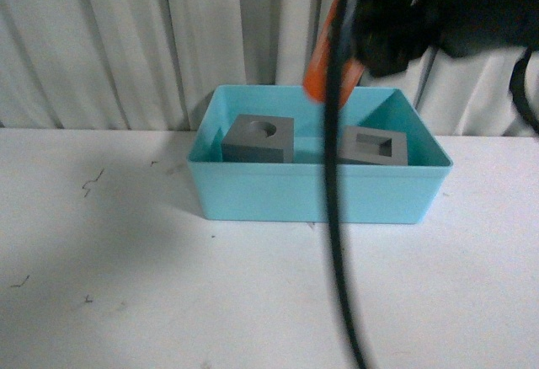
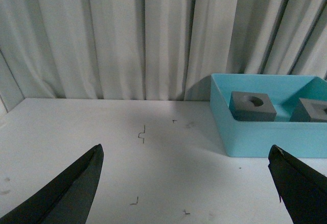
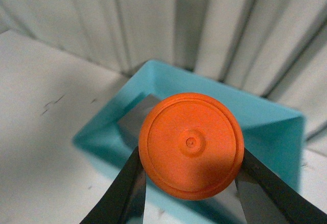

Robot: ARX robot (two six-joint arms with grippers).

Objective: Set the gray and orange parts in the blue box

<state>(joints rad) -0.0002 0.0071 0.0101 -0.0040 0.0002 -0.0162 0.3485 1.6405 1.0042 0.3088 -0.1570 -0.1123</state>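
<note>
The light-blue box [image 1: 253,192] stands at the back of the white table by the curtain. Inside it rest two gray cubes: one with a round recess [image 1: 259,138] on the left and one with a rectangular recess [image 1: 376,147] on the right. My right gripper [image 3: 190,175] is shut on the orange cylinder [image 3: 190,146], holding it in the air above the box; the front view shows the orange cylinder [image 1: 319,66] tilted over the box's back rim. My left gripper [image 2: 186,183] hangs open over bare table, left of the box [image 2: 255,127].
A white pleated curtain [image 1: 126,40] closes off the back. A black cable [image 1: 335,217] hangs down in front of the box in the front view. Small dark marks [image 1: 91,184] dot the white table.
</note>
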